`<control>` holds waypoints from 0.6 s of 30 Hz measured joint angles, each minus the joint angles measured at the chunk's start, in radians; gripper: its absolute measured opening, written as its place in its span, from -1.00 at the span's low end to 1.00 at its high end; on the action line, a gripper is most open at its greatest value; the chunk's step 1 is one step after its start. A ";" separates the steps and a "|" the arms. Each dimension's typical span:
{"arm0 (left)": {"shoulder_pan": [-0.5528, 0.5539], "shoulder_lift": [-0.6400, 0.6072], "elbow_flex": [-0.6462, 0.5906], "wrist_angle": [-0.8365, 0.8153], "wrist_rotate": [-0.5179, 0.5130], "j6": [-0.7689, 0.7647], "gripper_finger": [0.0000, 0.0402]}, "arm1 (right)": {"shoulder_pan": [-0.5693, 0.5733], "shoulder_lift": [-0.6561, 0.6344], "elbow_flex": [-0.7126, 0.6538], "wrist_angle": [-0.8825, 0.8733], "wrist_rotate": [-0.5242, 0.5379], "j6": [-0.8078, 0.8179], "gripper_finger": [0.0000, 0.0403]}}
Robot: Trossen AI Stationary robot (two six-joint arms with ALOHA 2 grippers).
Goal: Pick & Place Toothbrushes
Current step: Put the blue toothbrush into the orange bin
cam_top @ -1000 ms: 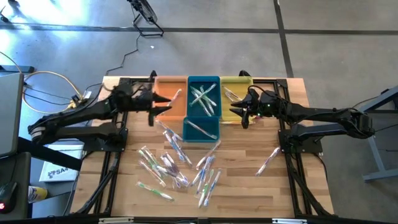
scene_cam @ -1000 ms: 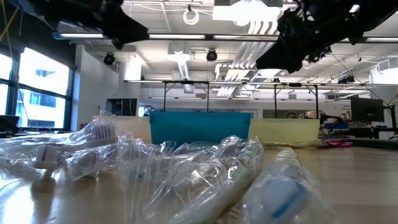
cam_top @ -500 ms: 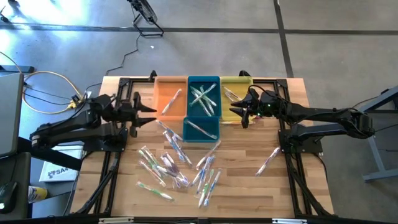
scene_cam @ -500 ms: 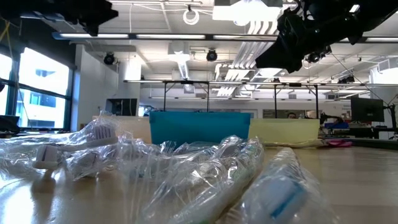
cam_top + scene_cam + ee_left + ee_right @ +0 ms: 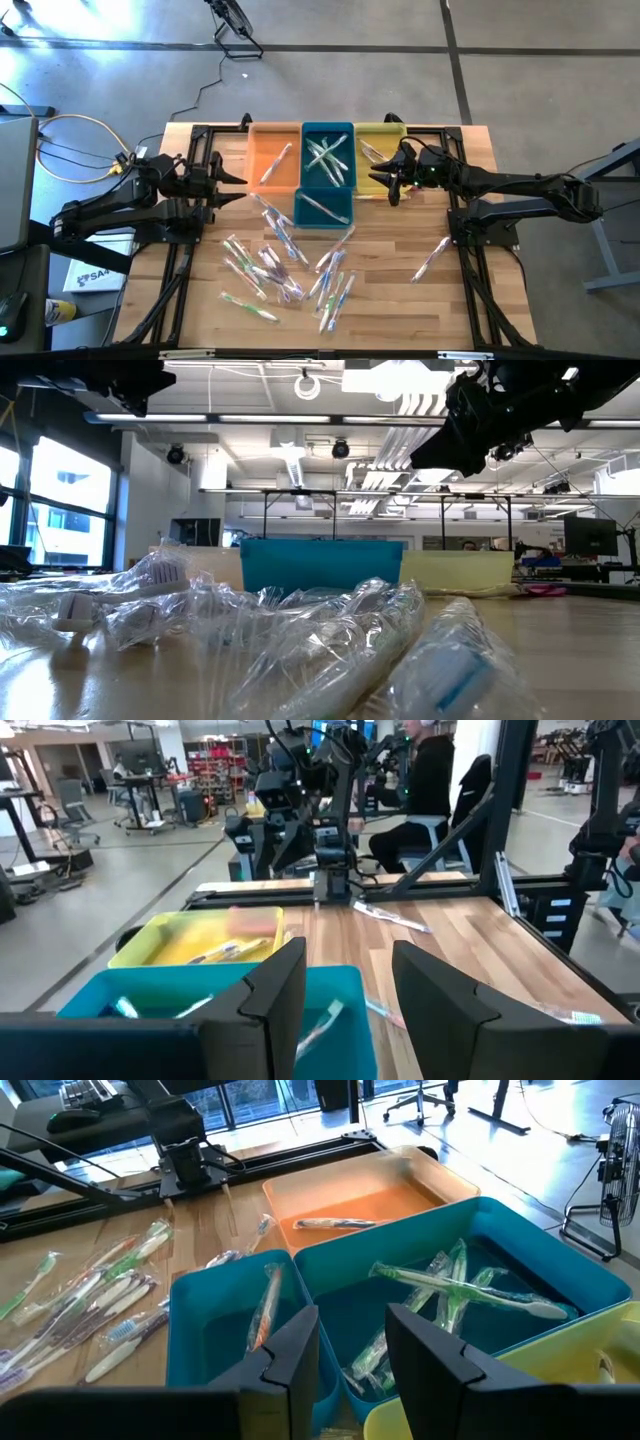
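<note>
Toothbrushes (image 5: 285, 270) are mostly piled loose on the table, a few sorted into the orange bin (image 5: 272, 158), teal bins (image 5: 327, 150) and yellow bin (image 5: 378, 150). Left gripper (image 5: 232, 178) is held empty, jaws apart, beside the orange bin. Right gripper (image 5: 385, 180) is parked over the yellow bin, jaws parted, nothing gripped, likely ready for the next pick.

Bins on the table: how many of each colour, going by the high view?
Orange bin: 1
Blue bins, one larger and one smaller: 2
Yellow bin: 1
Total: 4
</note>
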 joint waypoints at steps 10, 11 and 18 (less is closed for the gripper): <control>0.000 0.000 0.000 -0.037 0.001 -0.033 -0.26 | 0.000 0.000 0.000 0.001 -0.002 -0.001 -0.45; 0.000 0.000 0.000 -0.042 0.000 -0.029 -0.26 | 0.000 0.000 0.000 0.001 -0.003 0.000 -0.45; 0.000 0.001 0.000 -0.099 0.000 -0.027 -0.26 | 0.000 0.000 0.000 0.001 -0.003 -0.001 -0.45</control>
